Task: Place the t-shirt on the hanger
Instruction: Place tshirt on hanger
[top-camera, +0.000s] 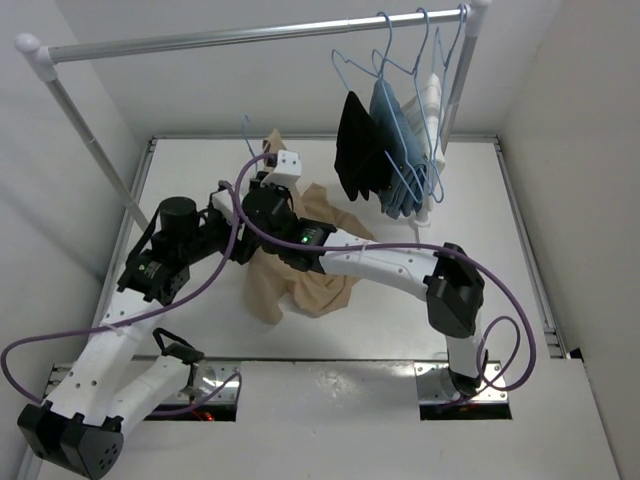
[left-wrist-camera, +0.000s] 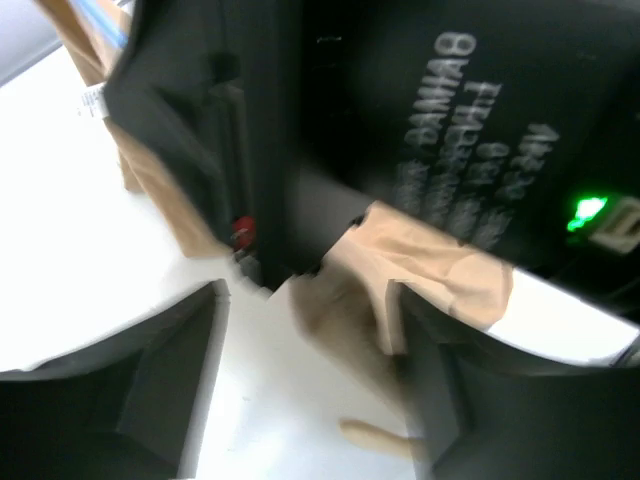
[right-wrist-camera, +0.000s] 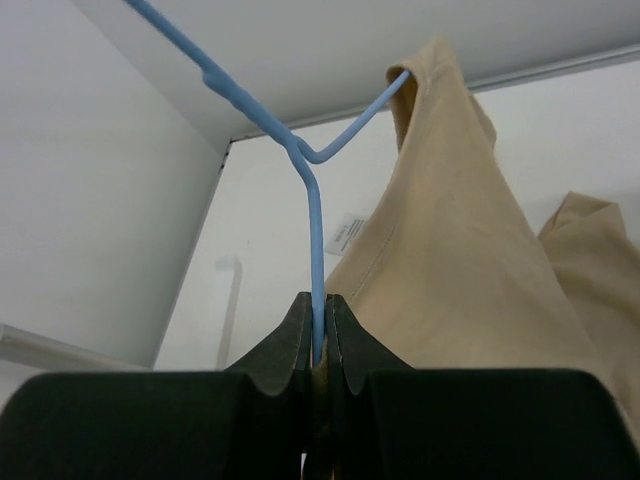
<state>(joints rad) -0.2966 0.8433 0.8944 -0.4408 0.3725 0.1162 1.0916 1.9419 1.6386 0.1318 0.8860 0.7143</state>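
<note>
The tan t-shirt (top-camera: 300, 285) hangs bunched over the white table, its upper part (right-wrist-camera: 470, 260) draped on the light-blue wire hanger (right-wrist-camera: 315, 200). The hanger's hook (top-camera: 247, 130) sticks up above the cloth. My right gripper (right-wrist-camera: 317, 325) is shut on the hanger's wire just below its twisted neck, and in the top view it (top-camera: 268, 172) holds the hanger raised. My left gripper (left-wrist-camera: 310, 390) is open, close under the right arm, with a fold of the t-shirt (left-wrist-camera: 430, 270) between its fingers near the right finger (left-wrist-camera: 470, 400). In the top view it (top-camera: 238, 235) is beside the shirt's left edge.
A metal clothes rail (top-camera: 250, 38) spans the back. At its right end hang a black garment (top-camera: 355, 150), a blue garment (top-camera: 395, 150) and a white one (top-camera: 432, 100) on blue hangers. The right arm's black body with a green light (left-wrist-camera: 590, 210) fills the left wrist view.
</note>
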